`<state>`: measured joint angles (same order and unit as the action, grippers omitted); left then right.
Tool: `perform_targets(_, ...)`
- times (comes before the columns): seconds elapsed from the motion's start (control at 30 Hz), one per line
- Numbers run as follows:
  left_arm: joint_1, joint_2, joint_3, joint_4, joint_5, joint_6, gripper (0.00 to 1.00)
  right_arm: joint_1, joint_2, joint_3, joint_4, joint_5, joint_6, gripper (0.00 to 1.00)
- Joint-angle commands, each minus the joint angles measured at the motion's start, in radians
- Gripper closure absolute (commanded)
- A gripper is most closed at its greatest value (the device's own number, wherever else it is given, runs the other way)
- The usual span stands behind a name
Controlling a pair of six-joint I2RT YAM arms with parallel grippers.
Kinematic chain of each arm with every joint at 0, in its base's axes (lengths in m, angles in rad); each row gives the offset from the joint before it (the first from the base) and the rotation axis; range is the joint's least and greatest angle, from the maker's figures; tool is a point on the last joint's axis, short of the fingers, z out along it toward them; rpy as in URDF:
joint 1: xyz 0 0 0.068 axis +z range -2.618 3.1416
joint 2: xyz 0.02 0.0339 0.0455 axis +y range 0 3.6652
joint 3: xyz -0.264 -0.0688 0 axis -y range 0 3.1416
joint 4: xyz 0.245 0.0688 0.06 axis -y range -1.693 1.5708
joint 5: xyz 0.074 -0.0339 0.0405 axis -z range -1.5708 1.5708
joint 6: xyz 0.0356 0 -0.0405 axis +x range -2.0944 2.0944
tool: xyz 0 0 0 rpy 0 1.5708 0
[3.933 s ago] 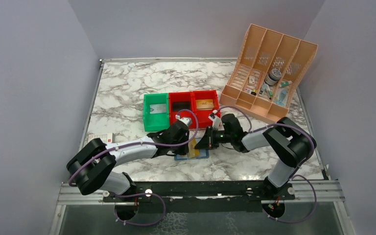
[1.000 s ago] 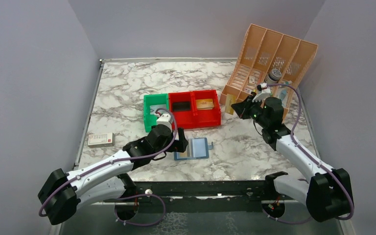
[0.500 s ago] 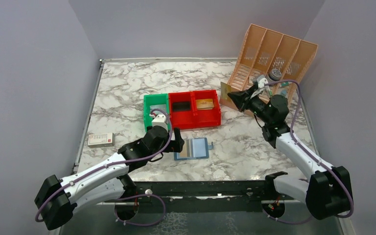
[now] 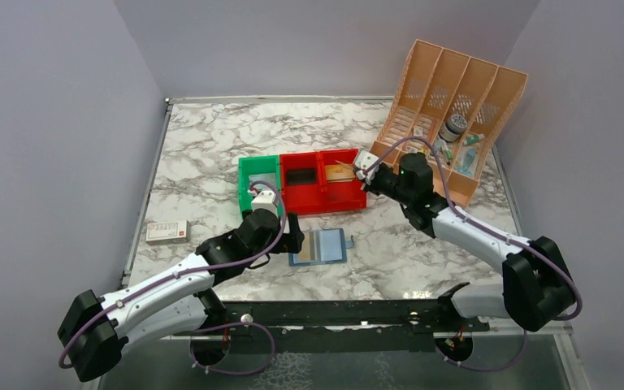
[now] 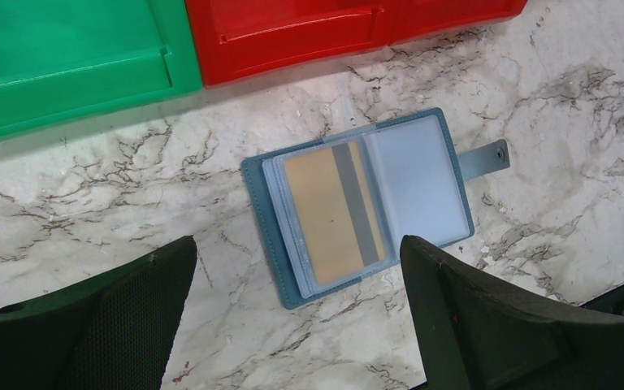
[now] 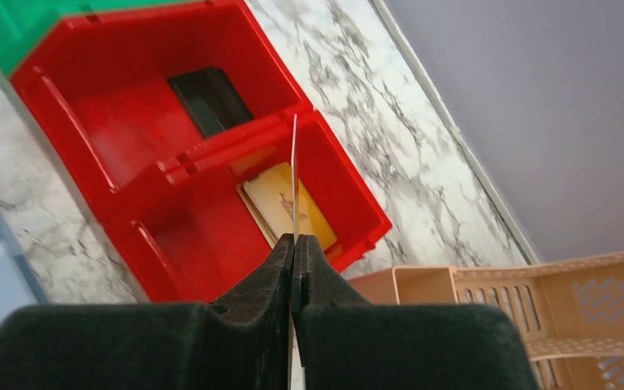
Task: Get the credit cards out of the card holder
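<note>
- Over the right-hand red bin (image 6: 349,213), the right gripper (image 6: 294,244) has its jaws pinched tight on a thin credit card (image 6: 294,162). From the wrist cam the card shows edge-on, standing upright with its long axis pointing straight away from the fingers.
- That held card hangs right above another tan-gold card (image 6: 280,201) lying flat on the floor of the same bin. So my guess is a drop-off is the step in hand: the jaws part and it falls in, with no sideways shift needed as far as I can see.
- The middle red bin (image 6: 130,122) next door has a small black thing (image 6: 210,99) in it, can't tell what.
- The blue card holder (image 5: 357,203) lies open and flat on the marble table (image 5: 577,81), just in front of the bins and well apart from the right gripper.
- One gold card with a grey stripe (image 5: 329,211) sits in the holder's left-panel sleeve. The right panel looks pale, and I can't tell if that's a card or an empty sleeve.
- The left gripper (image 4: 291,231) is the nearer one by far. Its jaws are wide apart and holding nothing, and it hovers just beside the holder's left edge, with the holder framed between its fingers (image 5: 89,325) in the wrist view.
- The gold card's long axis runs roughly along that gripper's reach, a bit tilted, so the open jaws straddle its short side.
- Not finished by my read, since there's at least that one card left to pull.
</note>
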<state>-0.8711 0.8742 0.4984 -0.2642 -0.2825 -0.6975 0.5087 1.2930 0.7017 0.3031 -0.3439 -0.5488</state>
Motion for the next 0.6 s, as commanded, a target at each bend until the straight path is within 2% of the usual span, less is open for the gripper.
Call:
perform_targets(0.0,0.007,0.014,-0.010,0.003,-0.022,0.004,0.01,0.001,0.048,0.031,-0.042,0.074,-0.175,0.99)
perform_targets(0.23,0.008,0.033,-0.008,0.019,-0.002,0.009,0.01,0.015,0.169,0.095,-0.041,0.068,-0.227,0.99)
perform_targets(0.57,0.011,0.007,-0.015,0.002,-0.010,0.012,0.01,0.049,0.332,0.190,-0.049,0.179,-0.252,0.99)
